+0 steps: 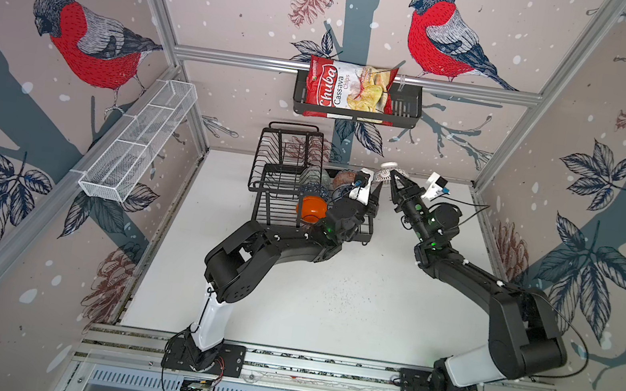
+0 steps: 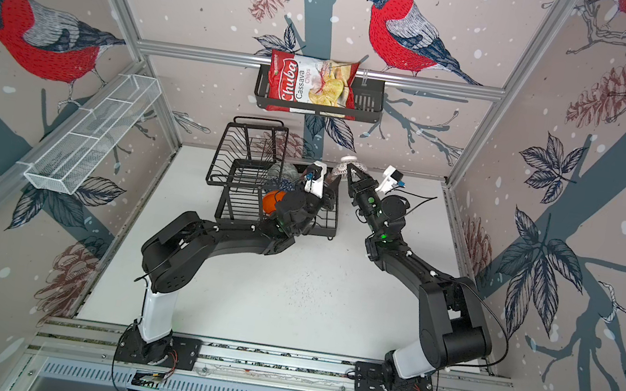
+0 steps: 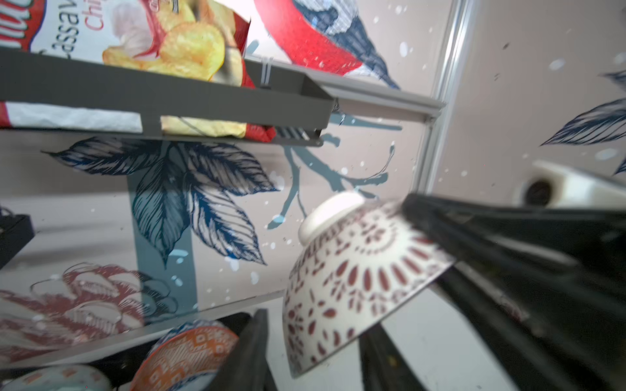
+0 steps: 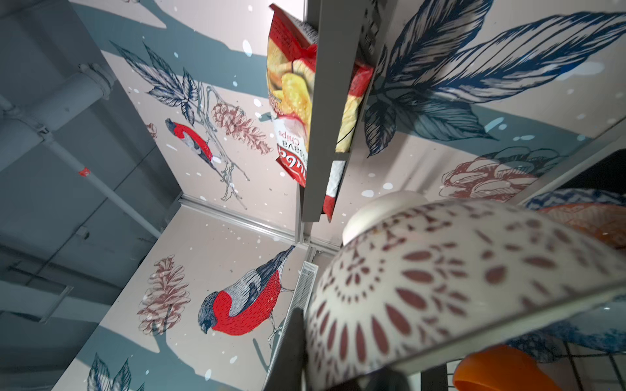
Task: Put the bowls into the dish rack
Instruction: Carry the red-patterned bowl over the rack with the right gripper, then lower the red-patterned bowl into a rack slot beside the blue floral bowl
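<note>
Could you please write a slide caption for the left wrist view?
Right gripper holds the white patterned bowl by its rim, foot tilted upward.

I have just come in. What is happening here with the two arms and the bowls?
The robot is loading bowls into the black dish rack. The right gripper is shut on the rim of the white patterned bowl and holds it tilted in the air beside the rack's right end. The left gripper is open close by, holding nothing. A plain orange bowl and a salmon-orange patterned bowl already sit in the rack.
</note>
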### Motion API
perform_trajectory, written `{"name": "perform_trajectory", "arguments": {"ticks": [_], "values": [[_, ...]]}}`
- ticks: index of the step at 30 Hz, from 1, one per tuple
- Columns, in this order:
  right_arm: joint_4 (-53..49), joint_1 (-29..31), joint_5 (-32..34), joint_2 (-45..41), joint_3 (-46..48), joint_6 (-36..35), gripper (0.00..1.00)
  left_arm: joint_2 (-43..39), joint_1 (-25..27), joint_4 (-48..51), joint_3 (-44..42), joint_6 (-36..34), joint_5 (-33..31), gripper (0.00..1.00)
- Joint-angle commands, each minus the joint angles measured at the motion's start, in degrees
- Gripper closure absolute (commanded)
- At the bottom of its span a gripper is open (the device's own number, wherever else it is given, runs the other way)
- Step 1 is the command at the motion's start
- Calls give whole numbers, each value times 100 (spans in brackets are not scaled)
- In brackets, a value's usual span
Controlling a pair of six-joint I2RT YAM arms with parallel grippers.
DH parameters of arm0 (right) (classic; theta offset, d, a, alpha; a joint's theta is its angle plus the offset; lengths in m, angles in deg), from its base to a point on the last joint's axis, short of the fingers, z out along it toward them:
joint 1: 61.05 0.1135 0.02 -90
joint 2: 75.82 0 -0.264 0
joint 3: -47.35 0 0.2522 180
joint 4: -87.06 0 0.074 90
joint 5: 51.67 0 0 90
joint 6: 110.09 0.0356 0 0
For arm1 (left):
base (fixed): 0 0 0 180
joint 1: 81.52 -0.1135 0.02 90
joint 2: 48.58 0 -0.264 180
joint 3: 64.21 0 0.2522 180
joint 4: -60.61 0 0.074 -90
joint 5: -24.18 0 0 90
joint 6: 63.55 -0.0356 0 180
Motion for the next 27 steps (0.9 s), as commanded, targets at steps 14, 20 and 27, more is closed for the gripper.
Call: {"name": "perform_trajectory", "arguments": {"ticks": [14, 20, 27], "values": [[1431, -10, 684, 688, 468, 354, 100, -1048, -798, 834, -235, 427, 803, 2], [1470, 269, 511, 1375, 30, 623, 100, -1498, -1072, 1118, -376, 518, 988, 2], [1432, 688, 476, 2115, -499, 904, 100, -1497, -1229, 1248, -319, 720, 1339, 2]]}}
